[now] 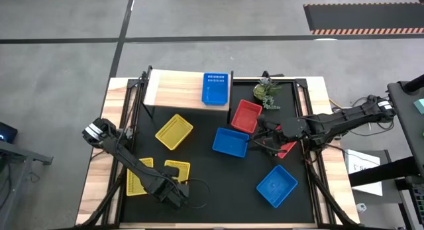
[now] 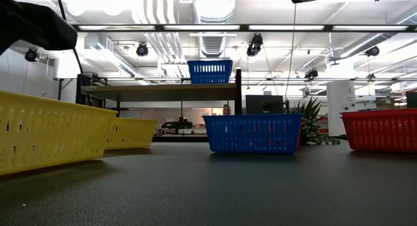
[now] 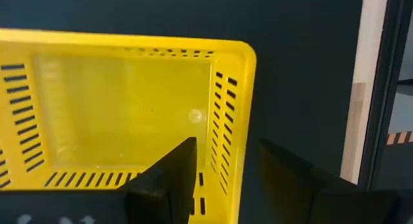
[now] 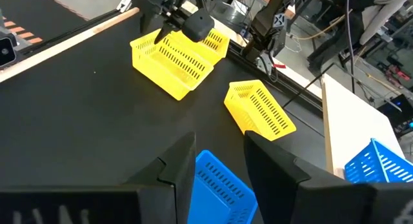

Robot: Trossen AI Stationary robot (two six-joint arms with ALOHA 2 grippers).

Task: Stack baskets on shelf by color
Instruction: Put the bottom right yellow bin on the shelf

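You are showing little done: one blue basket is sitting on the shelf, the rest lying on the table, your left pincer straddling a yellow basket wall, open, right pincer open over another blue one.

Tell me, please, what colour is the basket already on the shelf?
Blue: the basket on the shelf shows best in the high view.

the baskets around me look like glossy perforated plastic in yellow, blue and red. the shelf is pale smooth wood, and the tabletop is matt black with a fine grain.
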